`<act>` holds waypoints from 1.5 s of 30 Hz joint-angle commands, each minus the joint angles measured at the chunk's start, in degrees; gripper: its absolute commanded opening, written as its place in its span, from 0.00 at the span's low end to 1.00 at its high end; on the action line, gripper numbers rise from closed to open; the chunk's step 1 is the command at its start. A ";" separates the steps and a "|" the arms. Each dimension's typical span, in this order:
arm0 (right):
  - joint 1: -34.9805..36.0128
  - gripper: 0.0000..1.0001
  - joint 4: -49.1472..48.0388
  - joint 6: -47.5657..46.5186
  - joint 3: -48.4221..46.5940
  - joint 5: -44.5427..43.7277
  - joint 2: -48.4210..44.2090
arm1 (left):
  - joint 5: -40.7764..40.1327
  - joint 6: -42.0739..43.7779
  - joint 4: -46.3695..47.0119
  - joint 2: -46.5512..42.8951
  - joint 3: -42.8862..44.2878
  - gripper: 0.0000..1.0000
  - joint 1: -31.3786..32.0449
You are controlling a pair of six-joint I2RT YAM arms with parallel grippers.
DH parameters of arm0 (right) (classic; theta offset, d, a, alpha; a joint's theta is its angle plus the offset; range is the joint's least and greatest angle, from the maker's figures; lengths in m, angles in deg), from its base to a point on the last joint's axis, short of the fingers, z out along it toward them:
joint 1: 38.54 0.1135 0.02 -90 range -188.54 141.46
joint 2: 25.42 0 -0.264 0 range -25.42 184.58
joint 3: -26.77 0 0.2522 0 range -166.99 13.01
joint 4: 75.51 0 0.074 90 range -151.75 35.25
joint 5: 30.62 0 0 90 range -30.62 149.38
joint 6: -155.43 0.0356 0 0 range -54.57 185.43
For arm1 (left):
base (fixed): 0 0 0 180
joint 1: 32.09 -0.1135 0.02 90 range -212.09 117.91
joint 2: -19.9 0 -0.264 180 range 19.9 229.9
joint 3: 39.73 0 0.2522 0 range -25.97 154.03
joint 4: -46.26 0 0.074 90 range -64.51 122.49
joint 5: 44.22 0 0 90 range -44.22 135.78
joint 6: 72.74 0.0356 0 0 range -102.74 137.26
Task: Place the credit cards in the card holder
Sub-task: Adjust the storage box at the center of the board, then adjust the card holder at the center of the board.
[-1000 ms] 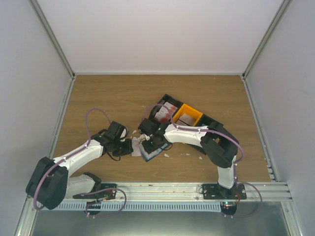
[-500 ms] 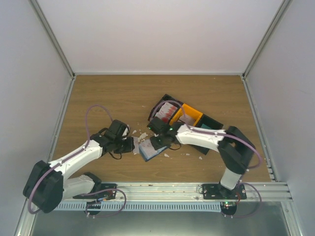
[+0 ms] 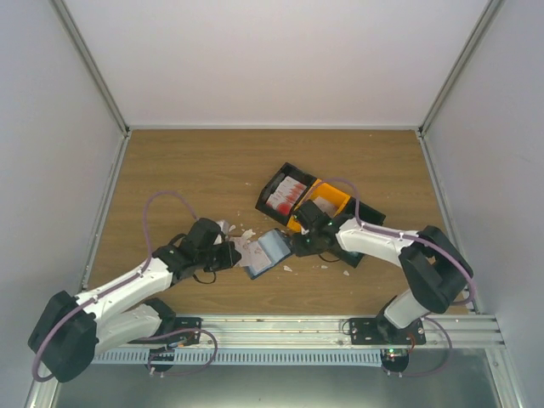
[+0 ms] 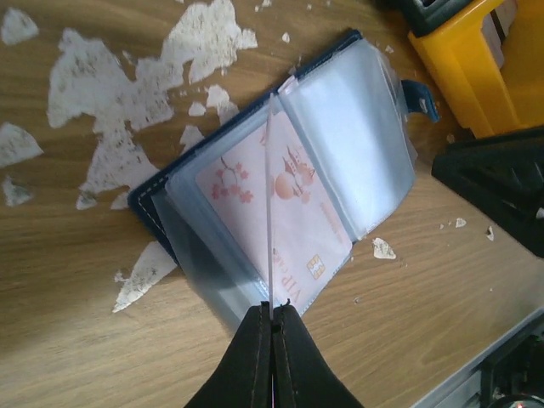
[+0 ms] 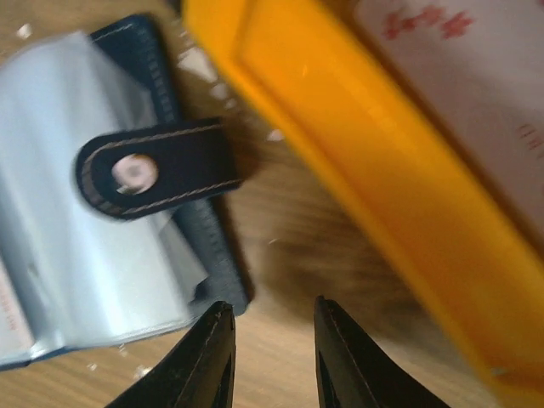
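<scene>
Top view: card holder lies open on the bench, centre frame, between left hand and right hand. Credit cards sit in the black tray above it.

Left wrist view: left hand clenched on a thin sheet, edge-on over the sleeves. Probably a card, not yet inserted.

Right wrist view: right hand released, empty, beside the orange tray.

Next: slide the sheet into a pocket.
</scene>
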 commanded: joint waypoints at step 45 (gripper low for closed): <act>5.74 0.13 -2.16 9.08 0.50 3.77 2.24 | -5.31 -15.89 22.21 -3.05 -11.44 0.00 2.47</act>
